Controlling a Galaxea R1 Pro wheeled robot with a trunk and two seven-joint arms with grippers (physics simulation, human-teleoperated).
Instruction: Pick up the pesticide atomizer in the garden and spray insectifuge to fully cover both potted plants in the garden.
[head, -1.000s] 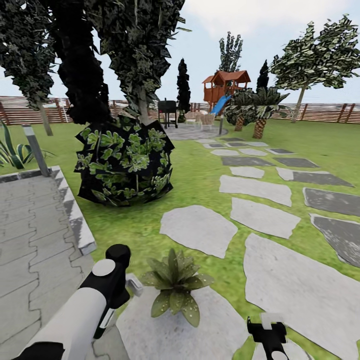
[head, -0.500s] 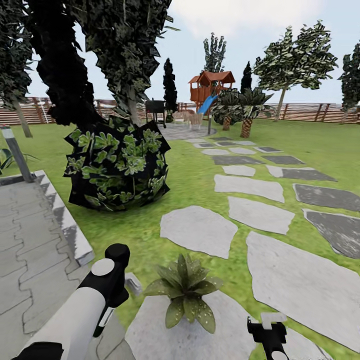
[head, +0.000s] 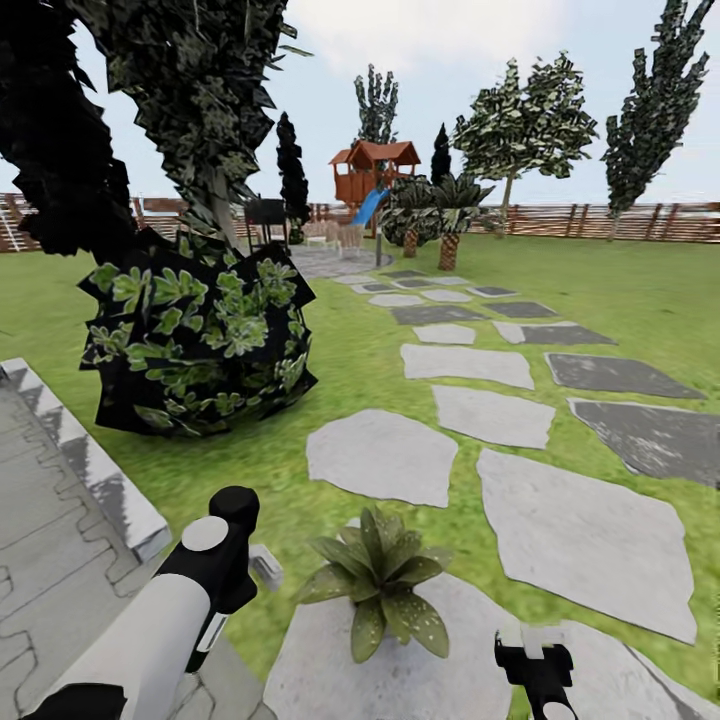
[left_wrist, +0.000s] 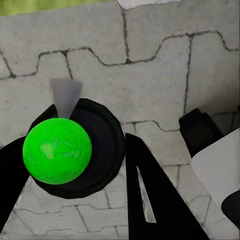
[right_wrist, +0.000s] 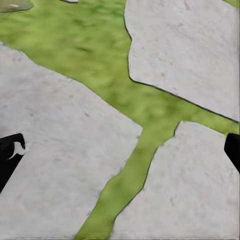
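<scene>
Your left gripper (head: 238, 556) hangs over the grey paving (head: 60, 560), just to the left of the potted plant (head: 376, 590). In the left wrist view, its two black fingers (left_wrist: 150, 200) are drawn in against the dark round body of the spray bottle (left_wrist: 102, 145), so you have it gripped. A bright green ball (left_wrist: 57, 150) sits over the bottle there, and a pale grey wedge sticks out beyond it. From the head camera, a small whitish piece of the bottle pokes out of the gripper on the side facing the plant. The plant, a low rosette of pointed, speckled green leaves, stands on a pale stepping stone (head: 440, 660), and its pot is hidden under the leaves. Your right gripper (head: 535, 655) is low and to the right of the plant, over the grass gap between that stone and the next one to the right. Its fingertips (right_wrist: 10, 150) are spread wide in the right wrist view, with nothing between them but stone and a strip of grass. Beyond the plant, a big dark bush (head: 195, 335) sits on the lawn (head: 350, 360) to the left. More stepping stones run away to the right toward a wooden fence (head: 600, 222).
</scene>
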